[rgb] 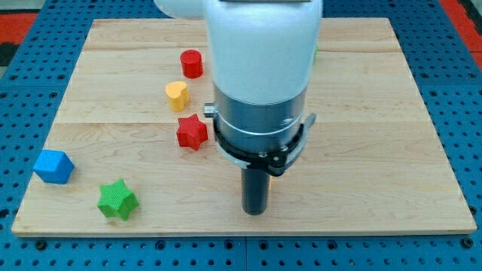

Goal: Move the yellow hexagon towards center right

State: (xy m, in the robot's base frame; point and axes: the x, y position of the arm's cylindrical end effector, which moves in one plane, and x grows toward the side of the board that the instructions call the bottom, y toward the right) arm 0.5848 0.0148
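Observation:
My dark rod comes down from the big white and grey arm body in the middle of the view, and my tip point(254, 213) rests on the wooden board point(376, 150) near the bottom centre. No yellow hexagon shows clearly. A thin yellow-orange sliver point(269, 187) peeks out at the rod's right edge, touching or just behind it; I cannot tell its shape. A yellow heart-shaped block point(177, 95) lies up and left of my tip, well apart from it.
A red cylinder point(192, 63) lies near the top left, and a red star point(192, 132) sits left of the arm. A blue cube point(53, 165) and a green star point(117, 199) lie at the bottom left. A green sliver point(317, 50) shows at the arm's right edge. The arm hides the board's upper middle.

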